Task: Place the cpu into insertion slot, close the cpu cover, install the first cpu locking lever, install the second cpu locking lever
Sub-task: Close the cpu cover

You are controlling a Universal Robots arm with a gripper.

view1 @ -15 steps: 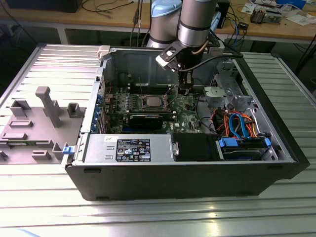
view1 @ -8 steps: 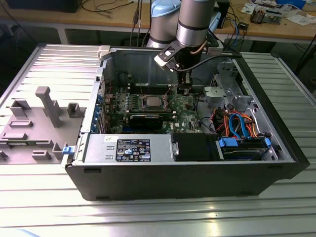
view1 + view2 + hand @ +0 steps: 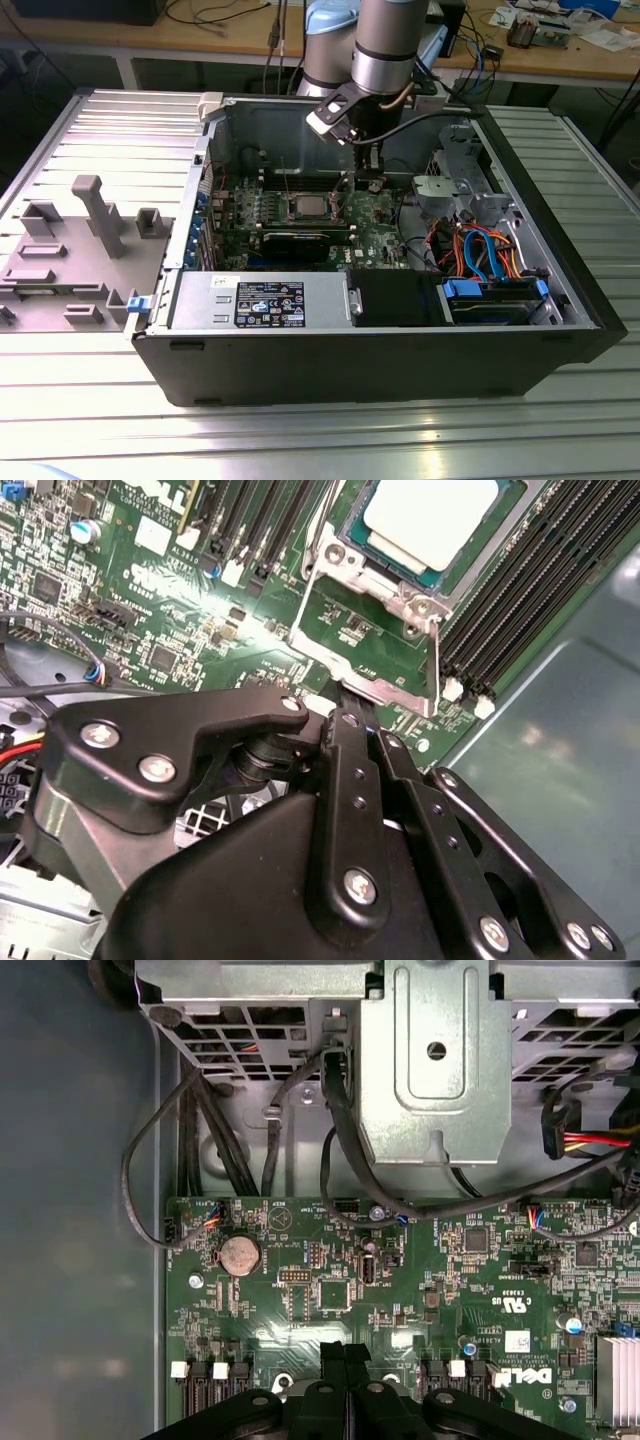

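Exterior view: grey robot arm (image 3: 385, 40) reaches down into the open black computer case (image 3: 400, 350), which lies on the ribbed aluminium table (image 3: 300, 440). The black gripper (image 3: 368, 172) hangs just above the green motherboard (image 3: 375, 225), on the exterior view's right of the flat square silver-topped cpu (image 3: 303, 207). The case top is open. The case walls and the bundle of blue and orange cables (image 3: 480, 250) hem in the sides.

Second wrist view: the cpu (image 3: 430, 515) sits inside the silver-rimmed insertion slot (image 3: 420, 598). The thin silver windowed cpu cover (image 3: 375, 685) is flipped open off the slot, with green board showing through its window. The gripper (image 3: 350, 715) tip is right at the cover's free edge; contact can't be confirmed. Long black memory slots (image 3: 520, 600) run close beside the slot.

First wrist view: fingertips (image 3: 333, 1360) are pressed together with nothing visible between them. Ahead are the round silver coin battery (image 3: 239, 1255), black cables (image 3: 340, 1140) and a grey sheet-metal bracket (image 3: 435, 1060).
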